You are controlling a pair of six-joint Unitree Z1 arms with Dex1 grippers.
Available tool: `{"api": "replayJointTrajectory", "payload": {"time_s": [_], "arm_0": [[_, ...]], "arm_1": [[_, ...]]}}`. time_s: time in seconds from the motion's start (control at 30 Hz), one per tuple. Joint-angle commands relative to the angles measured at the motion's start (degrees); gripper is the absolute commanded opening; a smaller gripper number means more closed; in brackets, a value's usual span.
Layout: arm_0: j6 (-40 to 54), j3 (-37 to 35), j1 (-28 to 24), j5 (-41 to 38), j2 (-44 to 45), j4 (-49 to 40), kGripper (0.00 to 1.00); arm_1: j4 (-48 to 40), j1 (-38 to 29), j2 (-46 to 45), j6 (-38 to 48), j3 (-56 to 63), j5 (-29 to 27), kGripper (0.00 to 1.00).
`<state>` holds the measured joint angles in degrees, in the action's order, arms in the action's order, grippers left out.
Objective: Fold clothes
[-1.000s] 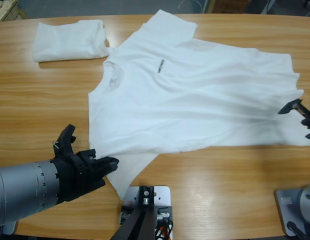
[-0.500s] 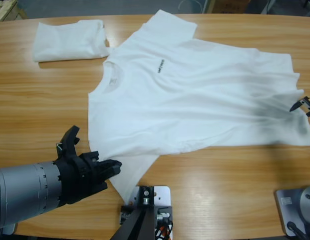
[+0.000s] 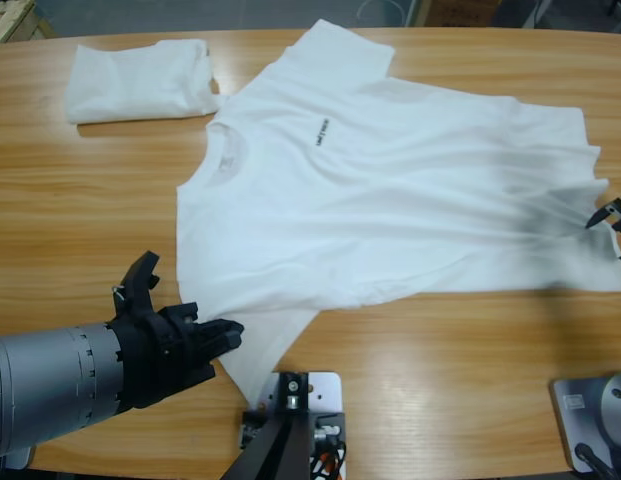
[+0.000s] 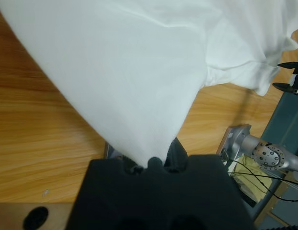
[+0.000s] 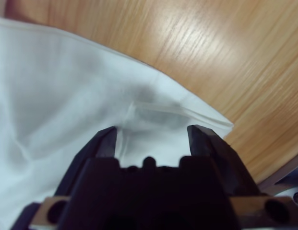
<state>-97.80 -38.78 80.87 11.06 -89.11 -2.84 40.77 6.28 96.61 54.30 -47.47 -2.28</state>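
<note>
The plain white short-sleeved cotton T-shirt [image 3: 390, 190] lies spread lengthwise along the wooden bench [image 3: 80, 200], its near sleeve pinched in the closed left hand [image 3: 225, 333], its hem corner between the open right hand [image 3: 612, 225].

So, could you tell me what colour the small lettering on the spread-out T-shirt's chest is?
Black, on the white T-shirt; the lettering shows best in the high view.

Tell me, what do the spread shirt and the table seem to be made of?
The spread shirt: soft white knit cloth, probably cotton, matte; it wrinkles and drapes limply. The table: wood or wood-look laminate, with visible grain and a light sheen.
</note>
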Motion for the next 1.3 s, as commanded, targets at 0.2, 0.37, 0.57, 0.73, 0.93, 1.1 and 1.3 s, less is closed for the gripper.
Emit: {"api": "replayJointTrajectory", "payload": {"time_s": [0.2, 0.37, 0.57, 0.73, 0.93, 1.1, 1.3], "arm_0": [[0.2, 1.0, 0.3, -0.5, -1.9, -0.9, 0.0], [0.2, 1.0, 0.3, -0.5, -2.3, -0.7, 0.0], [0.2, 0.9, 0.3, -0.5, -1.9, -0.6, 0.0], [-0.3, 0.3, 0.3, -0.5, 0.9, -1.3, 0.0], [-0.6, -4.1, 0.3, -0.7, 4.9, -9.0, 0.0], [-2.4, -10.4, 0.3, -1.7, 9.8, -21.6, 0.0], [-6.6, -11.9, 2.3, -3.5, 11.3, -23.9, 0.0]], "arm_1": [[0.8, 1.0, 3.0, -0.7, 0.1, -2.3, 0.337], [2.5, 0.9, 2.8, -0.7, -0.3, -2.8, 0.077], [11.3, -8.0, -1.8, 8.1, -1.3, -2.7, 0.0], [17.7, -16.1, -11.7, 10.4, -1.1, -2.4, 0.0], [23.3, -16.3, -13.1, 10.1, -2.1, -3.3, 0.0], [30.9, -16.3, -14.5, 10.3, -4.7, -2.5, 0.0], [37.7, -16.3, -18.8, 10.3, -8.2, -1.9, 0.0]]}}
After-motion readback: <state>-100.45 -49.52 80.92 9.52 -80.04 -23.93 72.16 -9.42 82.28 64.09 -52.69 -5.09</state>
